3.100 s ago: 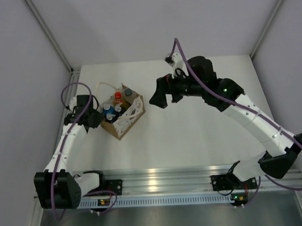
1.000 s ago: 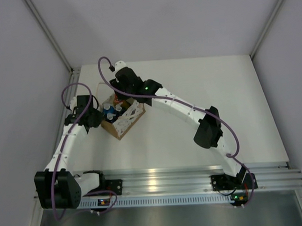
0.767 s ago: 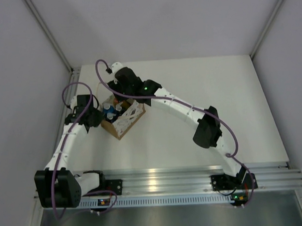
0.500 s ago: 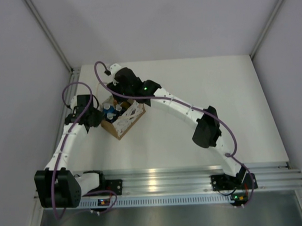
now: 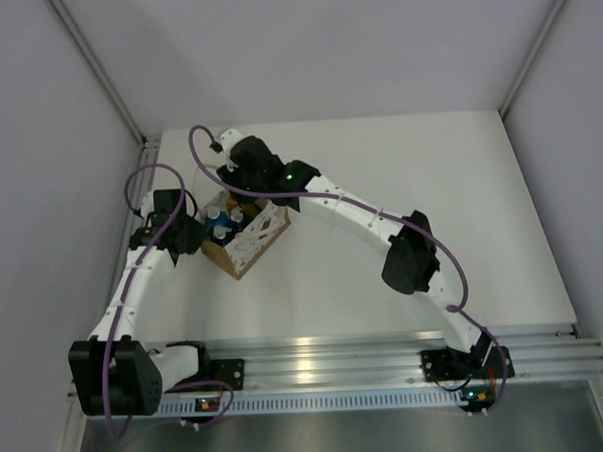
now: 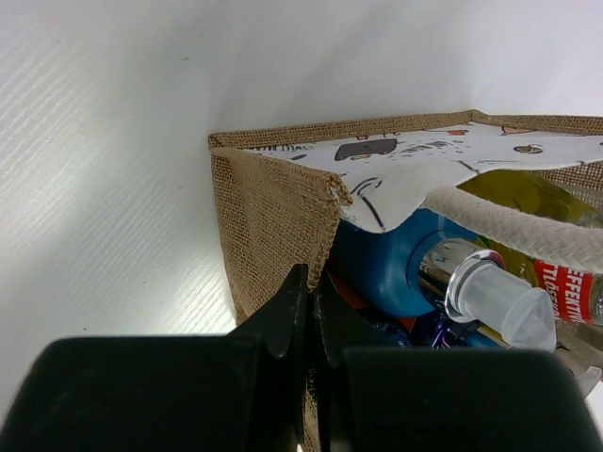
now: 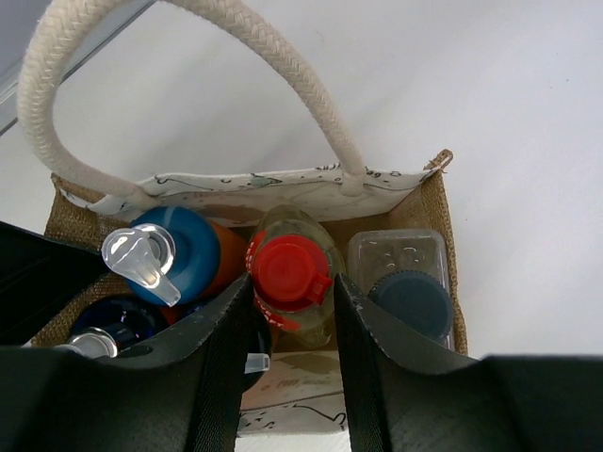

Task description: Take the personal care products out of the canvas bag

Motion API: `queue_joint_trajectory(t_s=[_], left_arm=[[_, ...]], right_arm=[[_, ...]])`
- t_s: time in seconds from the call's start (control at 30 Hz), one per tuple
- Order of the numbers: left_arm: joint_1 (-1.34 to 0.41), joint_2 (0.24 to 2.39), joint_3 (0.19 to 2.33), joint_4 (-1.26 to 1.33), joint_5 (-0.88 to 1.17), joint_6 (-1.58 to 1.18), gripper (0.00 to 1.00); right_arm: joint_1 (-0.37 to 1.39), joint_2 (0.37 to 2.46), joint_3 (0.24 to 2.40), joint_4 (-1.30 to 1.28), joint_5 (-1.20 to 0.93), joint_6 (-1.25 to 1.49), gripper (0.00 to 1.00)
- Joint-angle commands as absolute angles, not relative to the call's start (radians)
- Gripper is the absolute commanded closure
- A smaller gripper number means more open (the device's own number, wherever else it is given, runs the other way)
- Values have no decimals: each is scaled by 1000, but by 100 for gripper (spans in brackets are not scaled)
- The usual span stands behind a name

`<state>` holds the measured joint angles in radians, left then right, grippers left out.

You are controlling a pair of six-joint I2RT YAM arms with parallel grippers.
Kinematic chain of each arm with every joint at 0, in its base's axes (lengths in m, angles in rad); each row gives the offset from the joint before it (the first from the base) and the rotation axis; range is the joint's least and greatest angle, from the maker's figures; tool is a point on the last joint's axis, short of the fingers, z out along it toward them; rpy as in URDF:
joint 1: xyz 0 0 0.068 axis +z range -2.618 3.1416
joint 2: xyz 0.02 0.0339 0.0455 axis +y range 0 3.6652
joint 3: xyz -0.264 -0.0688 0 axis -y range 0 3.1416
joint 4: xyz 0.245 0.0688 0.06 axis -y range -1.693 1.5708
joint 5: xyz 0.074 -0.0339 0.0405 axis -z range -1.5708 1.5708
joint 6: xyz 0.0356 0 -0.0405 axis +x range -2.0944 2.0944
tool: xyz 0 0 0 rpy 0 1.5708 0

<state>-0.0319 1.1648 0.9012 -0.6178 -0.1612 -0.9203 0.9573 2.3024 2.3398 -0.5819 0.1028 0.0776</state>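
Canvas bag point(image 5: 250, 240) stands upright on the far-left part of the tabletop point(image 5: 429, 160), top open, bottles inside. Left hand point(image 6: 310, 299) is clamped tight on the bag's burlap side wall at a top corner. Right hand point(image 7: 290, 281) is over the opening from the far side. Its fingers point(image 7: 219, 363) are narrow, flanking the red cap point(image 7: 287, 270) of the yellow bottle point(image 7: 316, 325) and just beside it on each side; can't tell if they press on it. Flat clear bottle point(image 7: 396, 252) with dark round cap point(image 7: 412, 303) sits right of it, blue bottle point(image 7: 188, 240) with pale cap point(image 7: 141, 264) left. A white cord handle point(image 7: 283, 68) arches above. The printed lining point(image 6: 415, 160) has cartoon doodles and tiny writing, unreadable. The red label point(image 6: 563, 281) has white capitals, cropped by the handle and only partly readable.
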Motion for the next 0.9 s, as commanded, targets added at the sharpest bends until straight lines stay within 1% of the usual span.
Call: queue_joint_trajectory(t_s=[0.0,0.53,0.67,0.73,0.77,0.8,0.87], left_arm=[[-26,1177,887,-609,-176,-896,100],[-26,1181,893,-611,-176,-891,100],[-26,1178,894,-611,-178,-887,100],[-26,1177,894,-611,-178,-885,100],[-26,1177,894,-611,-178,-887,100],[-26,1177,896,-611,-178,-887,100],[-26,1178,896,-611,-178,-888,100]], right_arm=[[940,2310,2391,-499,97,63,62],[933,2338,2373,-489,46,68,63],[933,2344,2372,-488,43,69,65],[933,2342,2370,-485,41,71,72],[933,2342,2368,-485,41,68,77],[931,2341,2370,-485,41,69,90],[934,2335,2368,-483,46,66,99]])
